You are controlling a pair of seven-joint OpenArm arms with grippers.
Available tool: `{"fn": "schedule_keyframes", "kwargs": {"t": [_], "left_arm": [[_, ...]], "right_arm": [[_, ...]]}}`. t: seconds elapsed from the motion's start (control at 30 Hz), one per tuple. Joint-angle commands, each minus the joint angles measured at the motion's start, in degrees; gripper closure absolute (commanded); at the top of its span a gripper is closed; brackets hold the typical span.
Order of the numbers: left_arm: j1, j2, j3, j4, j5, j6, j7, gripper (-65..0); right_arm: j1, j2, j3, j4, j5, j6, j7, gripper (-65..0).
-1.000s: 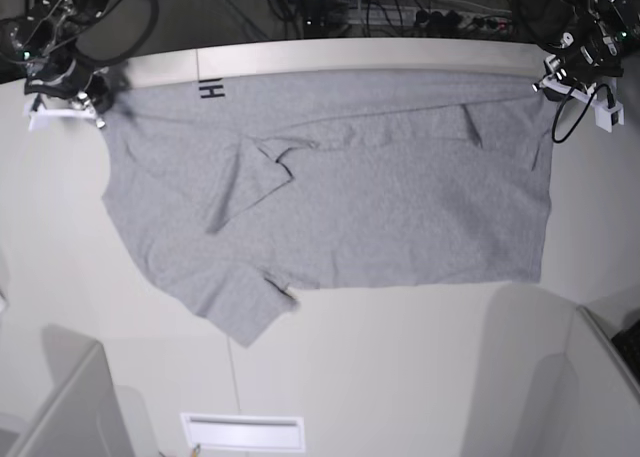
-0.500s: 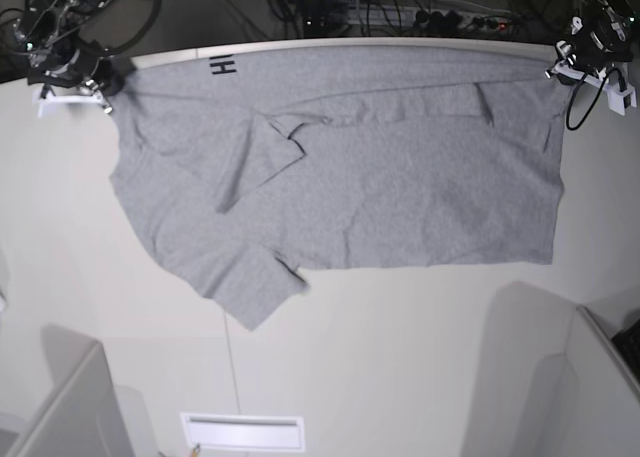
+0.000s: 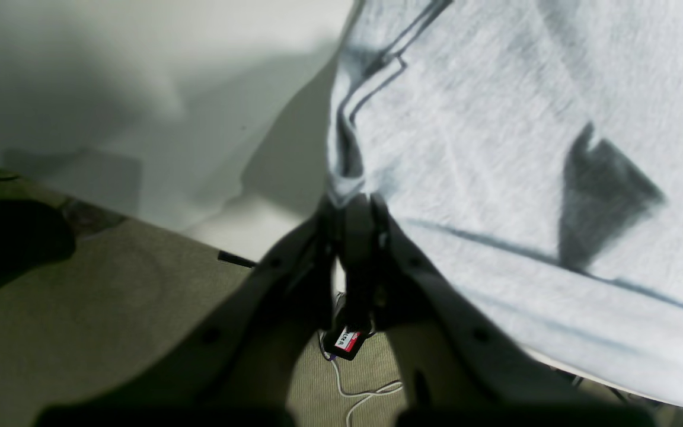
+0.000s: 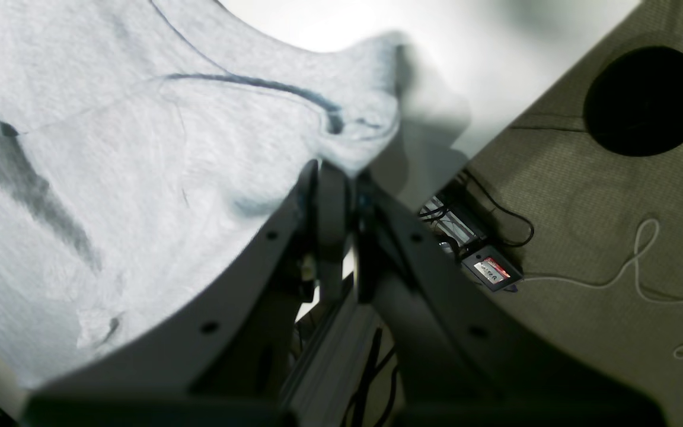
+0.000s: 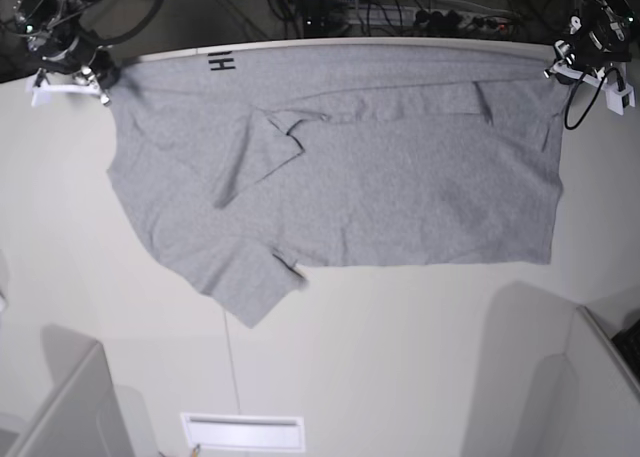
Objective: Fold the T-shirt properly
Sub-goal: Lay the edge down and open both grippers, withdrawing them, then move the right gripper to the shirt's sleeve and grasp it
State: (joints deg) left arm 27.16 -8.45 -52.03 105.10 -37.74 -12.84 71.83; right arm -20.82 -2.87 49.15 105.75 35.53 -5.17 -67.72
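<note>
The grey T-shirt [image 5: 380, 177] lies spread wide across the white table [image 5: 400, 357], its far edge at the table's back rim. Black letters [image 5: 220, 62] show on a turned-over strip at the far left. One sleeve [image 5: 250, 287] points toward the front left, and a folded flap [image 5: 270, 147] lies on the body. My left gripper [image 5: 556, 72] is shut on the shirt's far right corner; in the left wrist view its tips [image 3: 353, 204] pinch the cloth [image 3: 495, 118]. My right gripper [image 5: 104, 77] is shut on the far left corner, with its tips [image 4: 335, 169] clamped on the fabric [image 4: 110, 148].
Cables and a power strip [image 5: 450, 17] run behind the table's back edge. Grey panels stand at the front left [image 5: 70, 407] and front right [image 5: 560, 377]. A white slotted plate [image 5: 242, 432] sits at the front edge. Carpet with loose cords [image 4: 614, 267] lies below.
Both grippers have drawn the shirt's far edge back toward the table's rear rim. The whole shirt slid away from the front, and the lettered strip moved back with it.
</note>
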Motion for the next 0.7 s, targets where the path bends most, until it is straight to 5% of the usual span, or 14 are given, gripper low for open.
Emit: {"fn": "schedule_keyframes", "kwargs": {"t": [0.0,0.3,0.33,0.43,0.5,0.6,0.67], "left_arm": [[0.4,-0.9,-0.4,0.6,0.2,0.1,-0.7,0.0],[0.4,-0.9,-0.8,0.6,0.2,0.1,-0.7,0.0],[0.4,-0.9,-0.8,0.6,0.2,0.1,-0.7,-4.6],[0.5,-0.9,-0.8,0.6,0.2,0.1,-0.7,-21.6],[0.5,-0.9,-0.9,0.7,0.2,0.1,-0.7,-33.9],[0.5,-0.9,-1.8,1.0,0.2,0.1,-0.8,-46.9],[-0.1,-0.3,-5.8,1.0,0.2,0.1,-0.8,-49.0]], "right_arm": [[-0.1,0.6,0.3,0.9,-0.1,-0.1,1.3,0.0],[-0.1,0.9,0.6,0.8,-0.1,-0.1,1.0,0.0],[-0.1,0.9,0.6,0.8,-0.1,-0.1,1.0,-1.8],[-0.3,0.9,0.7,1.2,-0.1,-0.1,1.0,-26.9],[-0.3,0.9,0.7,1.2,-0.1,-0.1,1.1,-37.1],[-0.3,1.0,0.7,1.3,-0.1,-0.1,1.4,-35.9],[-0.1,1.0,0.9,1.4,-0.1,-0.1,1.5,-35.4]]}}
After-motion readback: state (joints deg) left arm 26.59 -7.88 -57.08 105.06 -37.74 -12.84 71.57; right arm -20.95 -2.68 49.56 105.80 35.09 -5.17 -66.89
